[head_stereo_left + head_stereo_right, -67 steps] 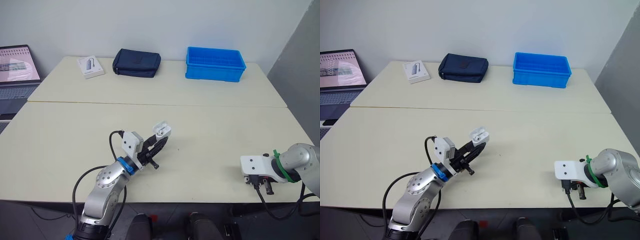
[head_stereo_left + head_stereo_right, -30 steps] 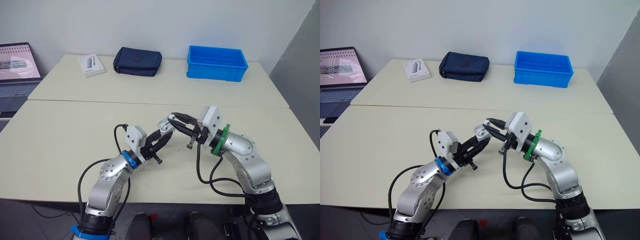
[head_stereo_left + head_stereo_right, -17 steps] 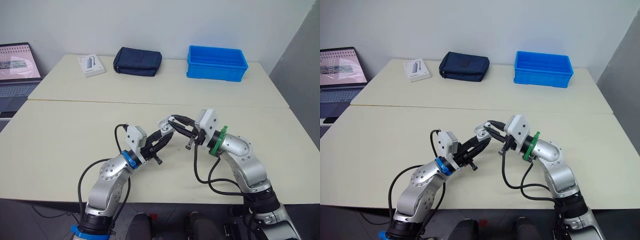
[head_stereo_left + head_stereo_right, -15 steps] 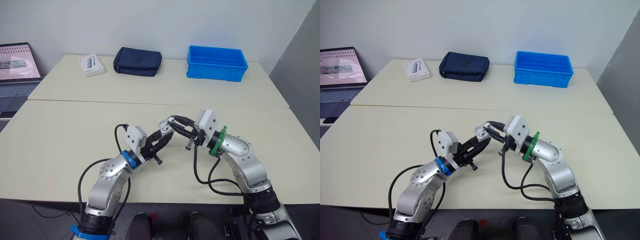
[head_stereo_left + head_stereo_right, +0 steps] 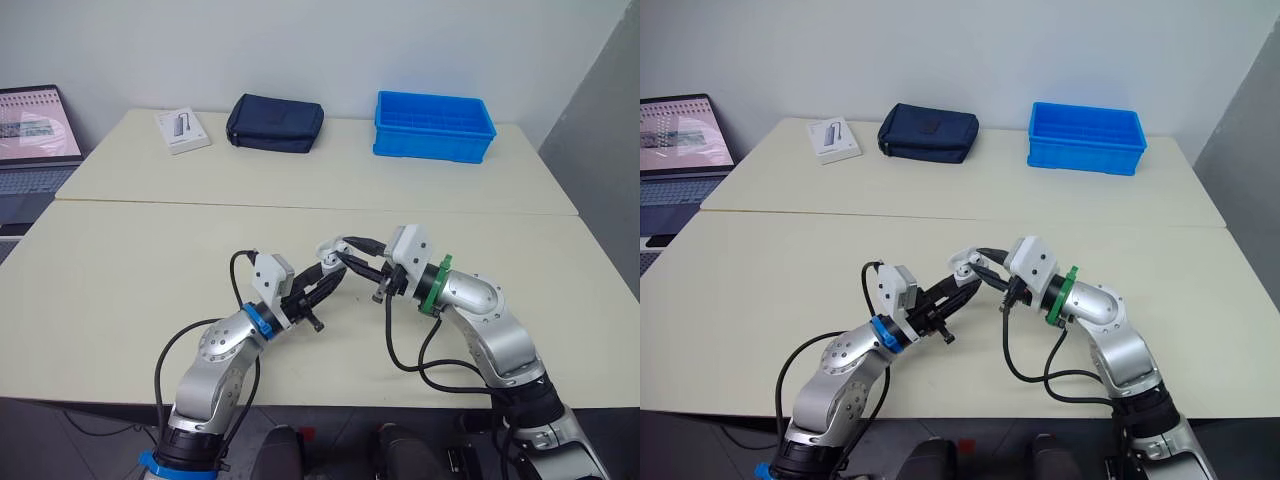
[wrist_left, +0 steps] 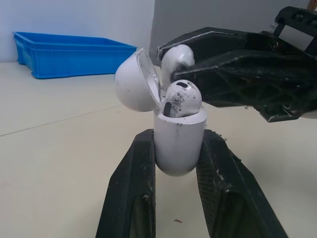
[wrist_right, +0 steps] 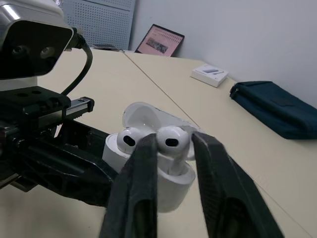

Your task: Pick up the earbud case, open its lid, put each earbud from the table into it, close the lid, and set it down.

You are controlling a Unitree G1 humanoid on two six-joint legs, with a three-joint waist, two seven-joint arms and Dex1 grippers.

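Observation:
My left gripper (image 6: 177,168) is shut on the white earbud case (image 6: 178,144), held above the near table with its lid (image 6: 133,82) hinged open. One white earbud (image 6: 179,96) sits in the case. My right gripper (image 7: 171,146) is shut on a second white earbud (image 7: 168,140), holding it right at the case's (image 7: 148,168) open mouth beside the seated earbud (image 7: 127,139). In the head views the two grippers meet at the case (image 5: 331,251) over the middle of the near table.
At the far table's back stand a blue bin (image 5: 434,125), a dark blue pouch (image 5: 275,124) and a small white box (image 5: 181,131). A laptop (image 5: 35,140) sits off the left edge. A seam between the two tables (image 5: 300,208) runs across.
My right gripper has edged closer to the left one, bringing the second earbud up to the open case. The left gripper has barely moved.

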